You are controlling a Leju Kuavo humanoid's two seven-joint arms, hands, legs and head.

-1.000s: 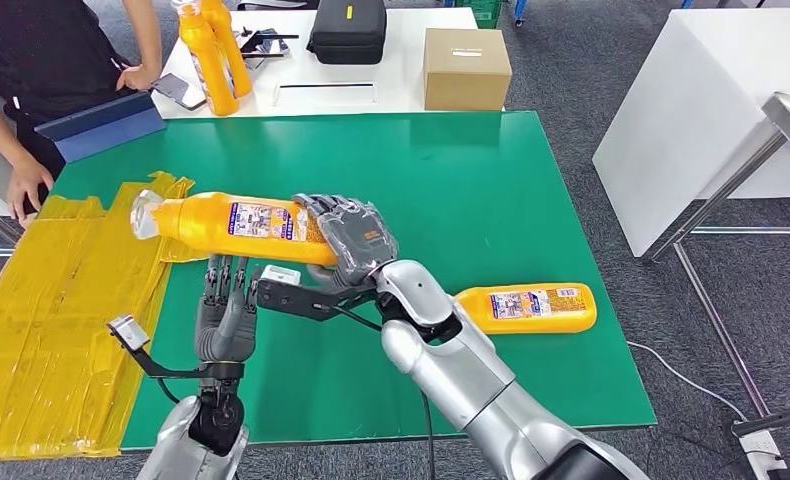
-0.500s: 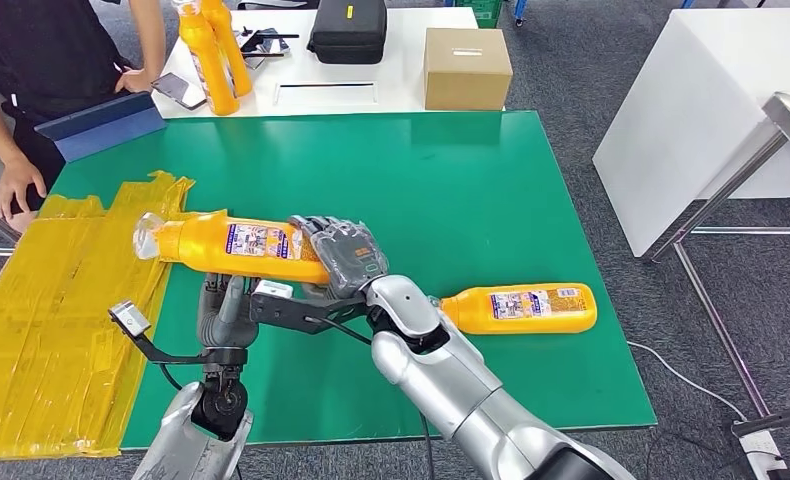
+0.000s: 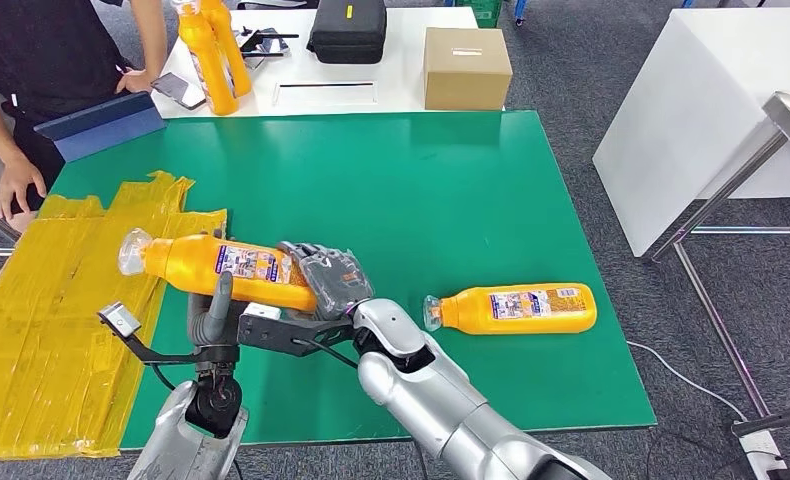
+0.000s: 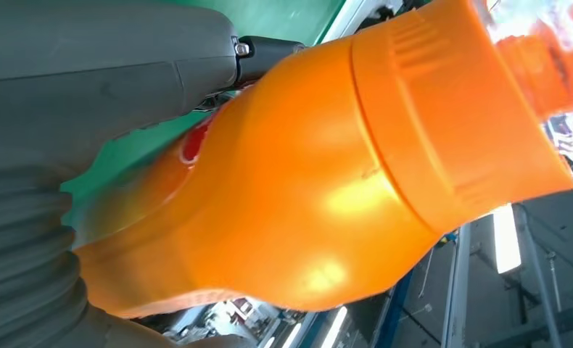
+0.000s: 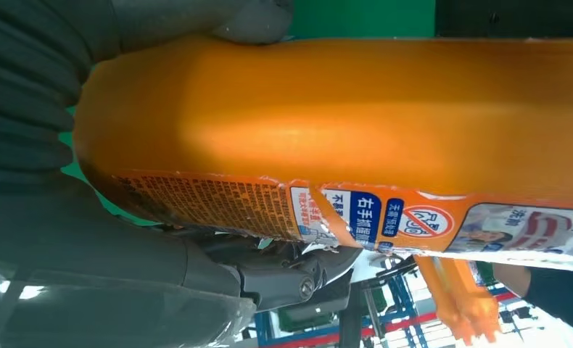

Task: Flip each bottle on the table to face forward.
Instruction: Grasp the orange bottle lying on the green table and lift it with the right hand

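An orange bottle (image 3: 221, 265) with a clear cap hangs tilted over the left part of the green table (image 3: 451, 190), its label showing. My right hand (image 3: 331, 278) grips its base end. My left hand (image 3: 216, 315) sits under its middle, thumb up against the near side, with the other fingers hidden behind the bottle. In the left wrist view the bottle (image 4: 305, 196) presses against my left hand (image 4: 102, 58). In the right wrist view my right hand (image 5: 88, 239) wraps around the bottle (image 5: 356, 123). A second orange bottle (image 3: 516, 307) lies on its side at the right, label up.
A crumpled yellow sheet (image 3: 41, 310) covers the table's left end. On the white table behind stand two orange bottles (image 3: 211, 50), a cardboard box (image 3: 466, 68) and a black case (image 3: 347, 30). A person (image 3: 31, 60) stands at the far left beside a blue tablet (image 3: 101, 122).
My right hand has carried the bottle down and toward me, onto my left hand. My left thumb now stands up in front of the bottle. The other bottle has not moved.
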